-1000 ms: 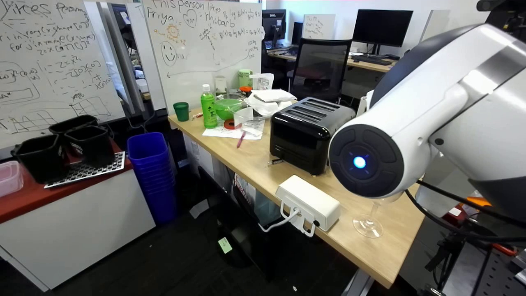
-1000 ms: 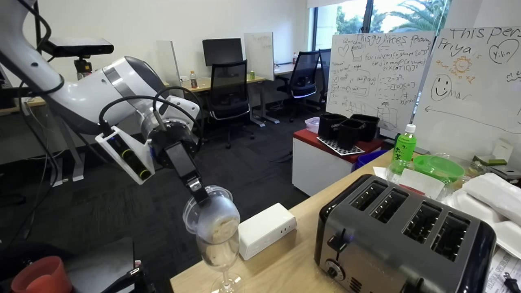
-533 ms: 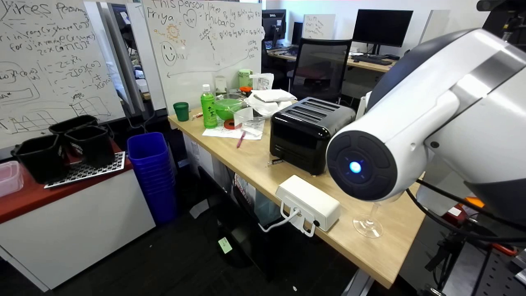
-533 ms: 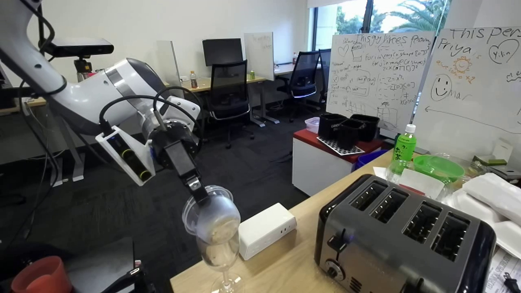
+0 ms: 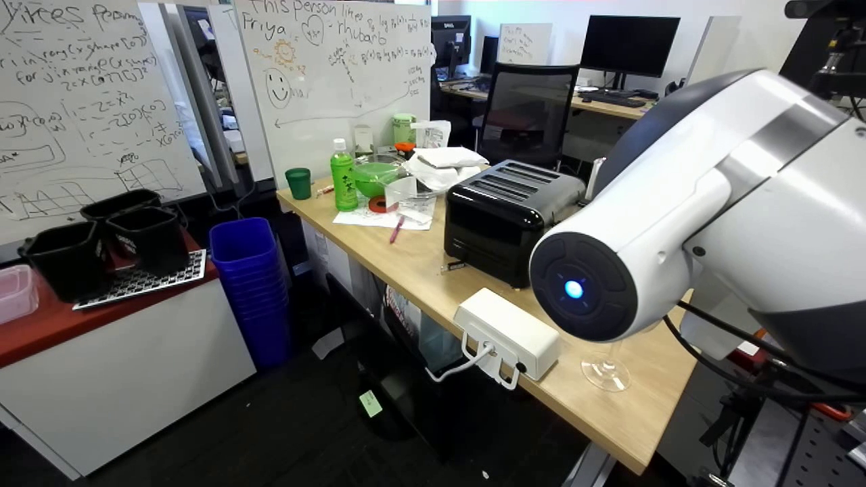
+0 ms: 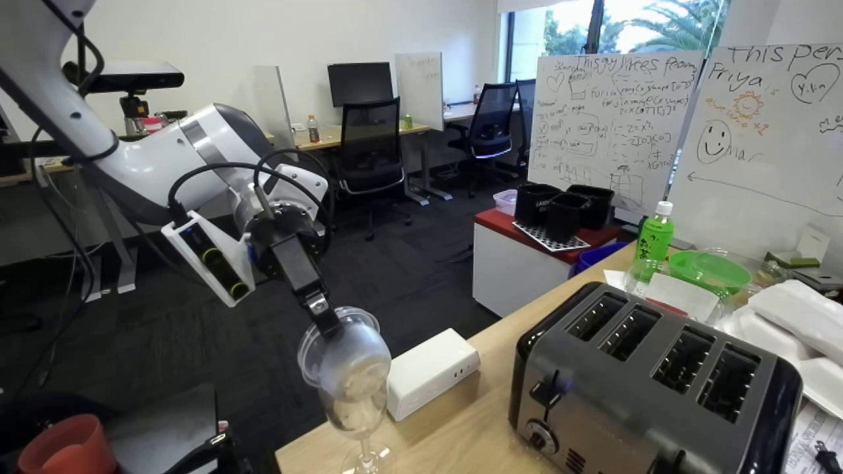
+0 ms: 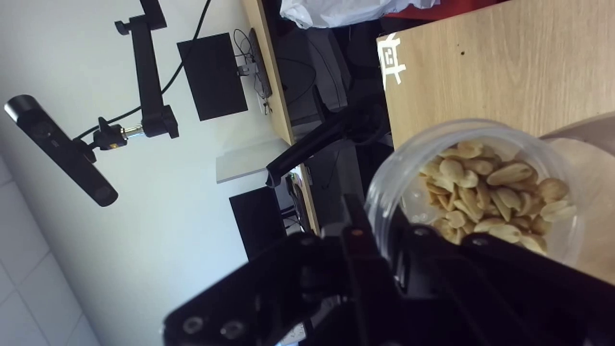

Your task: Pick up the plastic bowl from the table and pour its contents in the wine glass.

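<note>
Got the clear plastic bowl (image 6: 355, 349) clamped by the rim in the Robotiq gripper (image 7: 377, 218), raised off the light wood desk (image 6: 461, 431) at a tilt with a decent pile of peanuts (image 7: 495, 192) inside. In an exterior view, overlaps the top of the wine glass (image 6: 355, 415), upright near the desk's end, but honestly can't tell about contact. Also spotting a white box (image 5: 507, 331) just beside the glass, plus a black four-slot toaster (image 6: 642, 388) farther along.
</note>
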